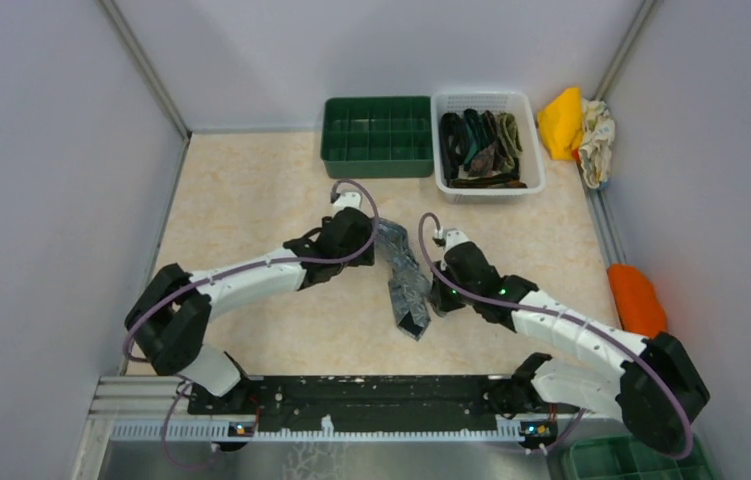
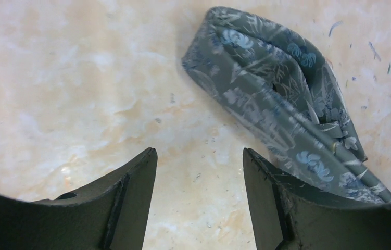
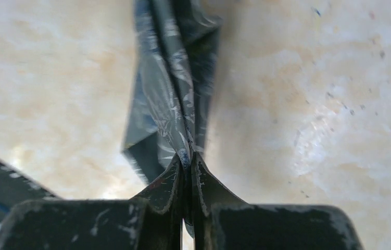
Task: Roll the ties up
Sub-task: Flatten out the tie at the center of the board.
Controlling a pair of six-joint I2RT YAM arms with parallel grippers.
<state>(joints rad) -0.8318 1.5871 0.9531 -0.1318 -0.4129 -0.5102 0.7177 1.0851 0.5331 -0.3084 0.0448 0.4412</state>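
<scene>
A grey patterned tie [image 1: 406, 280] lies folded in the middle of the table between the two arms. My left gripper [image 1: 369, 240] sits at the tie's far end, open, with only bare table between its fingers [image 2: 141, 182]; the tie [image 2: 281, 104] lies just right of the right finger. My right gripper [image 1: 438, 292] is at the tie's right edge, shut on a pinched fold of the tie [image 3: 175, 99]. More ties [image 1: 481, 148], dark green, black, brown and olive, lie bunched in a white basket [image 1: 536, 160] at the back.
A green divided tray [image 1: 376, 135] stands left of the white basket. A yellow cloth [image 1: 561, 122] and a patterned cloth [image 1: 597, 140] lie at the back right corner, an orange cloth [image 1: 634, 297] by the right wall. Another green tray [image 1: 641, 460] shows at bottom right.
</scene>
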